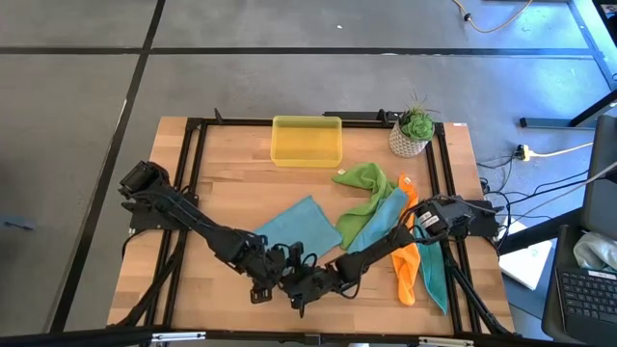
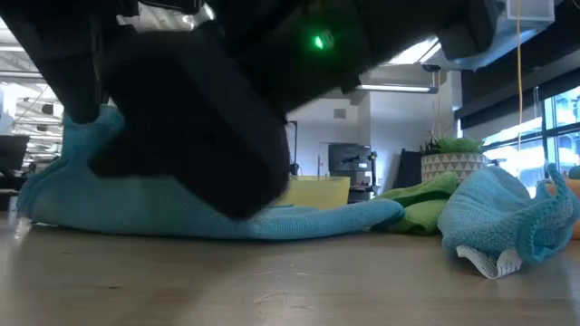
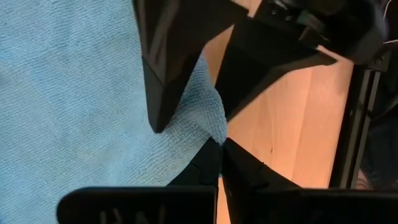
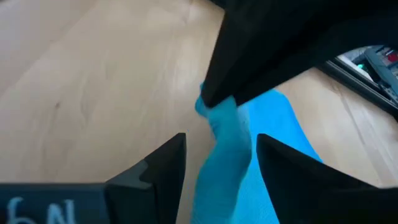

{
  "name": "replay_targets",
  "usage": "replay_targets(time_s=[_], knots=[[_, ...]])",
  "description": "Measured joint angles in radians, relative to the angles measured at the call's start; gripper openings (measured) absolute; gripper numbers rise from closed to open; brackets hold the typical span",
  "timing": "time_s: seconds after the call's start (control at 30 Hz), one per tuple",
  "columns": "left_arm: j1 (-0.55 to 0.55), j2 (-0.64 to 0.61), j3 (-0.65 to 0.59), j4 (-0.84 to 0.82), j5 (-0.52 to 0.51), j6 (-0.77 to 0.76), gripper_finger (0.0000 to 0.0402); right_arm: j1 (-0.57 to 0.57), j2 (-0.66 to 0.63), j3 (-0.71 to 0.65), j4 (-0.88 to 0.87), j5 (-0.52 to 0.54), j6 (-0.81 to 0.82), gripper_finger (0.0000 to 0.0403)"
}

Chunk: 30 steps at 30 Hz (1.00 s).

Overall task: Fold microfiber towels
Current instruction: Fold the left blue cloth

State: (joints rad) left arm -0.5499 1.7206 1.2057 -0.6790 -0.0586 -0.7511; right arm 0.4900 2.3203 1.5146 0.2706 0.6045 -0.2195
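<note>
Desk (image 1: 231, 154): wood top in a black frame, both arms reaching in to the near edge, meeting around the centre. Yellow tray (image 1: 308, 141) sits at the far edge, potted plant (image 1: 413, 133) beside it toward the right, neither in play. Towels: one teal towel (image 1: 301, 226) lies spread flat mid-desk, its near corner running down to where the two hands meet; the rest form a heap on the right, green towel (image 1: 364, 181) on the far side, another teal one (image 1: 381, 220) under the right arm, orange towel (image 1: 407, 262) trailing to the near right with more teal beside it. Left hand (image 3: 221, 144) is shut, tips pinched on the flat towel's corner above the desk surface, per the left wrist view. Right hand (image 4: 221, 149) stands wide, fingers straddling a raised teal fold (image 4: 224, 134) without clamping it; that fold hangs from the left hand's tips, seen above it in the right wrist view. Key relation: the gathered corner sits directly between the right fingers, the towel body extending away from both hands toward the tray, so the right hand is already lined up on it. Judgement: the next step looks like the right hand closing on the fold or edge so the pair can carry it over the towel body. Risk: the grip catches only one layer.
</note>
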Motion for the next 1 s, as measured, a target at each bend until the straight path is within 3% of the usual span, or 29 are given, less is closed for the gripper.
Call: replay_targets(time_s=[0.17, 0.47, 0.77, 1.0], knots=[[0.000, -0.001, 0.001, -0.001, -0.001, 0.002, 0.0003, 0.001, -0.002, 0.000, 0.013, -0.001, -0.005, 0.0151], [0.000, -0.001, 0.001, 0.005, -0.009, 0.069, 0.0006, 0.000, -0.002, 0.001, 0.000, -0.056, 0.001, 0.0015], [-0.119, -0.006, 0.001, -0.276, -0.282, 0.223, 0.0049, 0.010, -0.006, 0.002, -0.189, 0.011, 0.018, 0.0006], [-0.229, -0.006, -0.043, -0.130, -0.409, 0.207, 0.0102, 0.011, -0.020, 0.001, -0.209, 0.046, 0.065, 0.0007]])
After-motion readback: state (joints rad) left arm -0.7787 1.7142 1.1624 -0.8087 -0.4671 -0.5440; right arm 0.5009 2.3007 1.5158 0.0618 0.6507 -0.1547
